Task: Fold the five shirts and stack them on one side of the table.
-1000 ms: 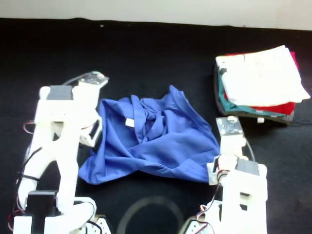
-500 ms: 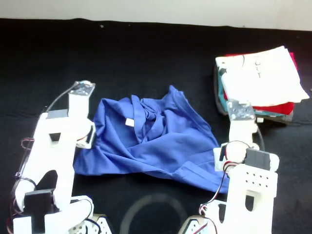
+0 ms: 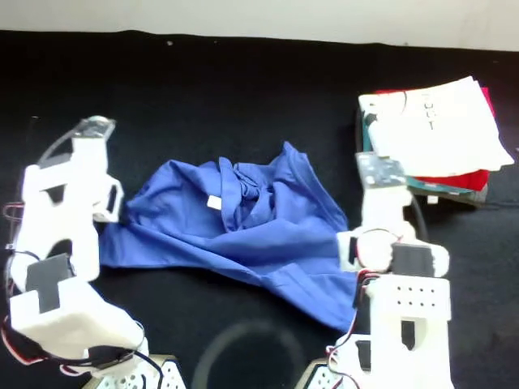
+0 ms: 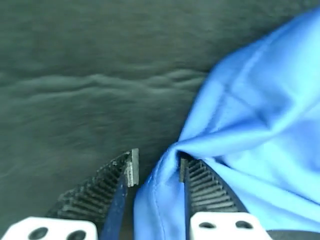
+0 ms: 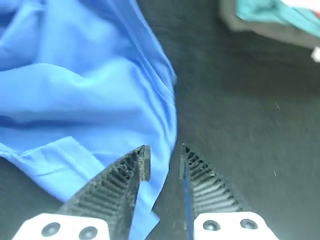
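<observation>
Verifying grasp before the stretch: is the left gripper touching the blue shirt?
Touching. The left wrist view shows a fold of the blue shirt sitting inside the left gripper, with the cloth bunched right against one of the fingers.

Lit evenly from above, fairly bright. Washes out the folded white shirt (image 3: 438,121) to a near-featureless glare, while swallowing nearly every shadow in the black tabletop (image 3: 243,81).
</observation>
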